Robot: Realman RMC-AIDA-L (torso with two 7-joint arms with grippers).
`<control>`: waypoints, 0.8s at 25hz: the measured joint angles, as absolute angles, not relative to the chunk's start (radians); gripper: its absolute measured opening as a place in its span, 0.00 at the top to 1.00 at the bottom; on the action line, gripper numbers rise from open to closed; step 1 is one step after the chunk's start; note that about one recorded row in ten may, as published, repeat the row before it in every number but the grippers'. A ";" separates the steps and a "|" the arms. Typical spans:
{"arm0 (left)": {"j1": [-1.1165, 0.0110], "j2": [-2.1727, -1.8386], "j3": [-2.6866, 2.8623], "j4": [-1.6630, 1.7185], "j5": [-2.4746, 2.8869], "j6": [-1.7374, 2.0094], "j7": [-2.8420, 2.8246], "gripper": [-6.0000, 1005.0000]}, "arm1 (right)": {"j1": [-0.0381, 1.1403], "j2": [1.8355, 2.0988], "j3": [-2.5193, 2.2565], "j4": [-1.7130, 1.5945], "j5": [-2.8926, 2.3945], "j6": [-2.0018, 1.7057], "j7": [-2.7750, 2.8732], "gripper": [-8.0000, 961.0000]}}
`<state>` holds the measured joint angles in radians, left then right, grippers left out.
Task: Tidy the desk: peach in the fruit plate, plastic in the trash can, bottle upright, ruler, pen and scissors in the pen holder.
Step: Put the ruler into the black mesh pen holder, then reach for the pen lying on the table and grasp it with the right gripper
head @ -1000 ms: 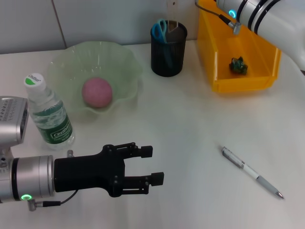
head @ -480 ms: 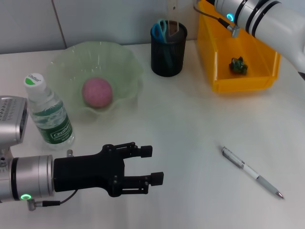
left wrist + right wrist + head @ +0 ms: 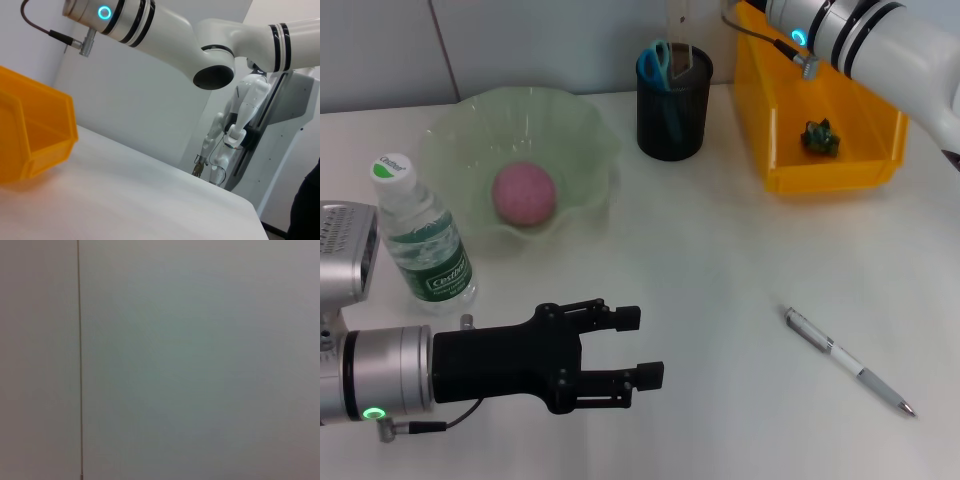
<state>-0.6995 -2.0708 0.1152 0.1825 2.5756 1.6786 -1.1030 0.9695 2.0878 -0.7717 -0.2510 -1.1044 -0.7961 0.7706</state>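
Black pincer, left: the left gripper (image 3: 645, 347) sits at the lower left of the head view, fingers spread wide with nothing between them, low over the white table (image 3: 720, 280).
Right arm: the right arm (image 3: 865, 40) enters at the upper right of the head view, over the back corner of the trash can; its gripper is out of frame, so I cannot tell whether it is spread or closed.
Pen: the pen (image 3: 848, 361) lies flat at the lower right of the head view, slanted, well apart from the left gripper and to the right of its fingertips.
Peach: the pink peach (image 3: 524, 194) rests inside the pale green fruit plate (image 3: 582, 140) at the upper left, above the left gripper and apart from it.
Bottle: the bottle (image 3: 421, 235) stands upright with a white cap at the left edge, just beside the plate.
Pen holder: the black mesh pen holder (image 3: 673, 110) stands at top centre, with blue-handled scissors (image 3: 655, 63) sticking out of it.
Ruler: a clear strip rising from the holder's back edge may be the ruler; I cannot tell for sure.
Trash can: the orange trash can (image 3: 790, 165) at the upper right holds a small dark green plastic scrap (image 3: 820, 137).
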 joint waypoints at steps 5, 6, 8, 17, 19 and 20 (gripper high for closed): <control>-0.699 -2.071 0.117 0.183 2.576 1.684 -1.103 0.20 | 0.972 2.088 -0.772 -0.248 -1.104 -0.794 0.770 0.51; -0.699 -2.070 0.117 0.183 2.576 1.685 -1.103 0.20 | 0.972 2.088 -0.772 -0.248 -1.104 -0.794 0.770 0.51; -0.698 -2.070 0.117 0.183 2.576 1.686 -1.103 0.20 | 0.972 2.088 -0.771 -0.248 -1.104 -0.794 0.770 0.51; -0.696 -2.069 0.118 0.183 2.576 1.688 -1.104 0.20 | 0.973 2.088 -0.771 -0.247 -1.104 -0.795 0.770 0.44; -0.696 -2.069 0.118 0.183 2.576 1.688 -1.104 0.20 | 0.973 2.088 -0.769 -0.247 -1.104 -0.797 0.770 0.37; -0.696 -2.069 0.118 0.183 2.576 1.689 -1.104 0.20 | 0.973 2.088 -0.768 -0.247 -1.104 -0.798 0.770 0.34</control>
<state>-0.6963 -2.0693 0.1184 0.1825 2.5756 1.6888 -1.1039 0.9725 2.0877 -0.7681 -0.2469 -1.1045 -0.7976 0.7700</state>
